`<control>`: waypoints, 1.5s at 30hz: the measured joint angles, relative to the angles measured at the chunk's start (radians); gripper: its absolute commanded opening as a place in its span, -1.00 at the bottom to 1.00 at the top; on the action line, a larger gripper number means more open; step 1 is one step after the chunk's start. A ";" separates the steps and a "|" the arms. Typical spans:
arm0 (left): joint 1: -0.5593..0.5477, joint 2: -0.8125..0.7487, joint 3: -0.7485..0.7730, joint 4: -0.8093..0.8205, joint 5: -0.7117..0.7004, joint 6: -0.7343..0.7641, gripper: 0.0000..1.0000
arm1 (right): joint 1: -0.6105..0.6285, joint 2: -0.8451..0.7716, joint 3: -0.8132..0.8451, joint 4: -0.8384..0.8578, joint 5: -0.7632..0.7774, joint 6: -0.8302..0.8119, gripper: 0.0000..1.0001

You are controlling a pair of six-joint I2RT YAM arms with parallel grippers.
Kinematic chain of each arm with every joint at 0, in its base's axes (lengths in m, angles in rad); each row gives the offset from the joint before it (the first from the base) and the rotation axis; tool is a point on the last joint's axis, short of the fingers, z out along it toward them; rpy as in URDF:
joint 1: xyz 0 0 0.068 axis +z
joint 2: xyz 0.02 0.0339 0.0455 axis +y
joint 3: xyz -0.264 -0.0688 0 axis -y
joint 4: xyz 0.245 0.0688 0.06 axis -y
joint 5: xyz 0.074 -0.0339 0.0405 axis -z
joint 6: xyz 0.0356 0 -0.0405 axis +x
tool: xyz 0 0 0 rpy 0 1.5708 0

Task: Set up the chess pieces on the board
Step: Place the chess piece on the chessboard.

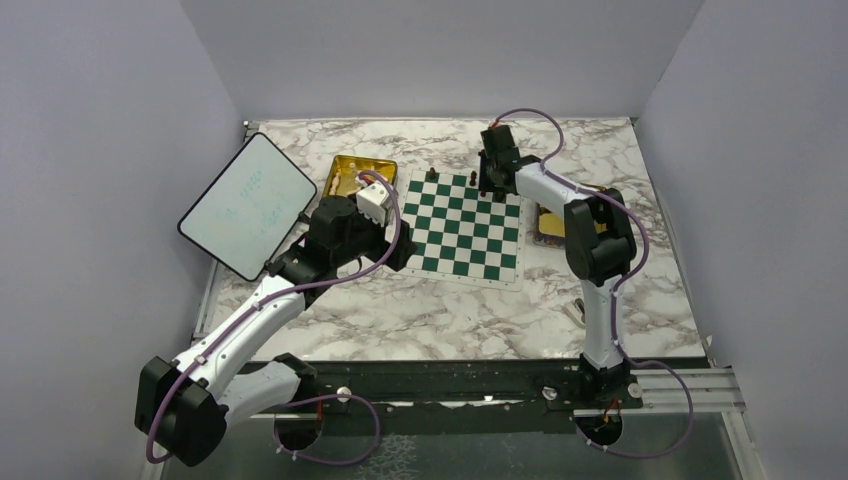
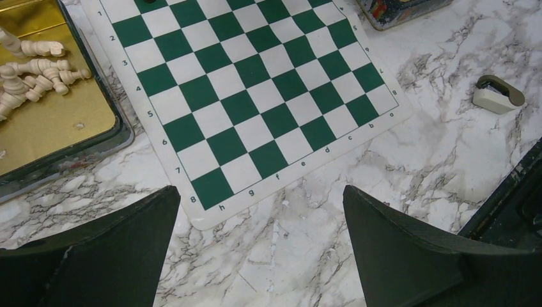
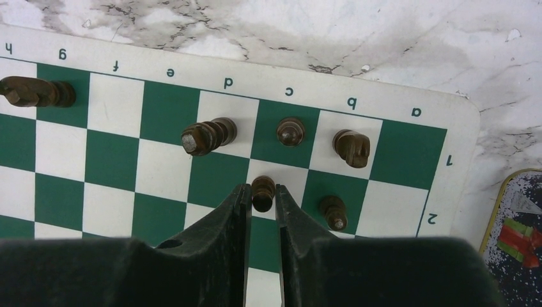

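The green and white board (image 1: 463, 226) lies mid-table; it also shows in the left wrist view (image 2: 255, 102) and the right wrist view (image 3: 121, 166). Several dark pieces stand along its far edge: one on g1 (image 3: 35, 91), d1 (image 3: 208, 135), c1 (image 3: 291, 131), b1 (image 3: 351, 148) and b2 (image 3: 333, 212). My right gripper (image 3: 263, 195) is slightly open around a dark pawn (image 3: 263, 192) on square c2. My left gripper (image 2: 262, 211) is open and empty above the marble near the board's h8 corner. Cream pieces (image 2: 35, 70) lie in a gold tray (image 2: 57, 121).
A white tablet (image 1: 248, 205) leans at the left. The gold tray (image 1: 362, 172) sits left of the board. Another tray (image 1: 547, 226) with a printed tin (image 3: 514, 230) lies right of the board. A small grey-beige block (image 2: 498, 94) rests on the marble.
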 measured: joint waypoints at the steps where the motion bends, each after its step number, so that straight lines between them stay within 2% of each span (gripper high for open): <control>1: 0.000 0.000 0.000 0.000 0.000 0.000 0.98 | 0.000 0.002 0.004 -0.004 0.000 0.000 -0.51; 9: 0.000 0.000 0.000 0.000 -0.001 0.000 0.98 | 0.000 0.015 0.016 -0.017 0.000 0.000 -0.51; 20: -0.002 0.000 0.000 0.000 -0.003 0.000 0.98 | 0.000 0.018 0.016 -0.021 0.000 -0.001 -0.70; 45: -0.002 0.000 0.000 0.000 -0.003 0.000 0.98 | 0.000 0.016 0.026 -0.059 0.037 -0.018 -0.70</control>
